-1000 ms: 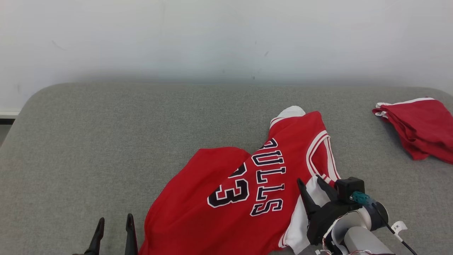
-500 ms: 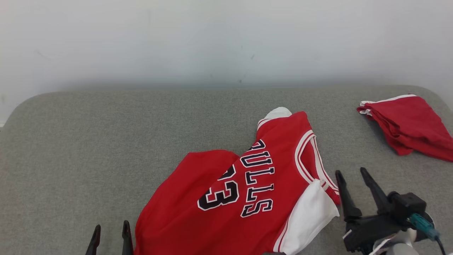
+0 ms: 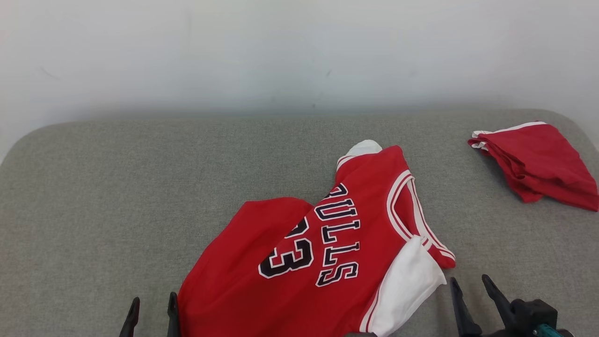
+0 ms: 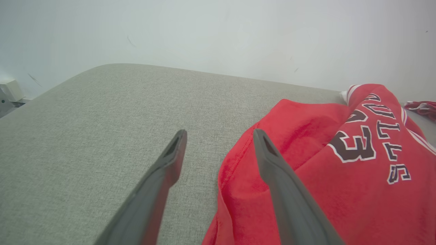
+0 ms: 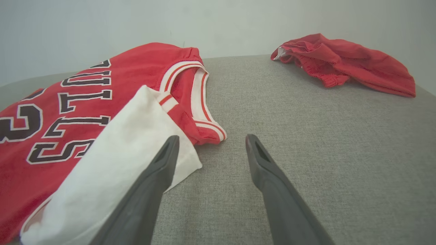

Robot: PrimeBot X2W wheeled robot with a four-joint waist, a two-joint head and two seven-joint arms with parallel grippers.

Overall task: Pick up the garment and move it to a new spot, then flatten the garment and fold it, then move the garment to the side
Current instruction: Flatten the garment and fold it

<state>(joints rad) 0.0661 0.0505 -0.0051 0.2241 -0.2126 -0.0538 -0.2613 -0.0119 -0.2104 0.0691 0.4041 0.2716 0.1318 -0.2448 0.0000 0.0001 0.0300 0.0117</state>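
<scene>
Garment, a red jersey with white trim, dark lettering and a number, is lying rumpled on the grey tabletop in the head view, right of the middle and toward the near edge, printed side facing up. A white sleeve is sticking out at its near right corner. The left gripper is showing at the bottom edge with its fingers spread, just beside the jersey's hem. The right gripper is sitting at the lower right, fingers spread with nothing between them, just beside the sleeve and apart from it. A bunched red cloth is lying at the far right, well apart from the jersey, and a pale wall is rising behind.

In the left wrist view, the left gripper is standing wide with bare tabletop showing between its tips. One finger is overlapping the garment at the hem; whether it is touching the fabric I cannot tell.

In the right wrist view, the right gripper is also gaping and holding nothing. One fingertip is overlapping the corner of the white sleeve, and the striped neckline of the garment is lying just beyond. The red cloth is resting farther back on the tabletop.
</scene>
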